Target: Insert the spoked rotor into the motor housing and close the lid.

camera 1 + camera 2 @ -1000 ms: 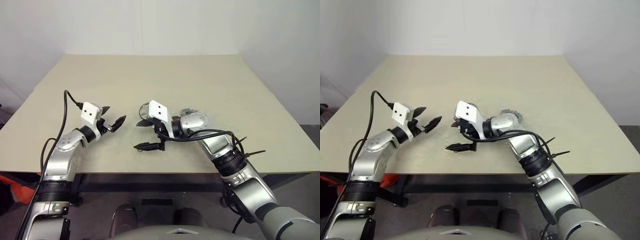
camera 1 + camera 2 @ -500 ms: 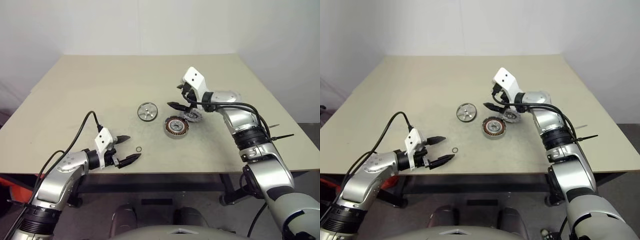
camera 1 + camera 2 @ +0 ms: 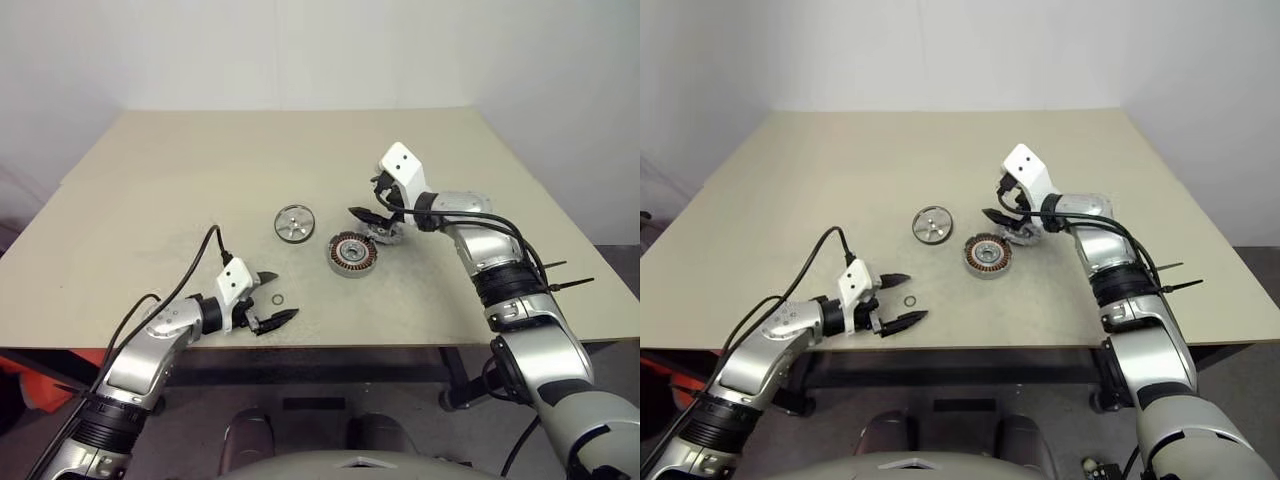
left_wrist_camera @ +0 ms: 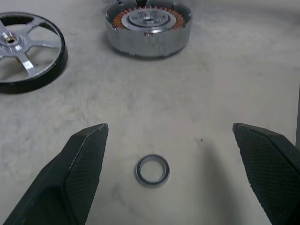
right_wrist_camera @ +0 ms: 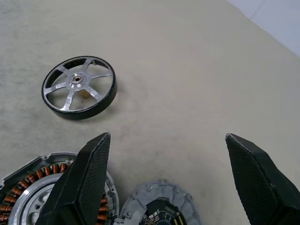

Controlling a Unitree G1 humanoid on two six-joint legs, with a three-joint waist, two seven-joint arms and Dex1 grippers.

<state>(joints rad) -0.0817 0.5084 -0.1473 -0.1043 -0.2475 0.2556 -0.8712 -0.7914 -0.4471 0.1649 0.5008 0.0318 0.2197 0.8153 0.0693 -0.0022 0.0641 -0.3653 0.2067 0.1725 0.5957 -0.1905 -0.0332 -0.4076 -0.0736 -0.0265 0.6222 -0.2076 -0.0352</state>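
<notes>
Nothing done yet imo: spoked rotor point(image 3: 294, 223) sits loose at 10 o'clock of the motor housing point(image 3: 352, 254), lid point(image 3: 386, 231) at 2, off. Left gripper point(image 3: 272, 299) & right gripper point(image 3: 375, 200) both spread, empty.

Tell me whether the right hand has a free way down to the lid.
Probably yes: the right hand hangs open just above the lid, nothing lies between them, and the motor housing sits beside it.
</notes>
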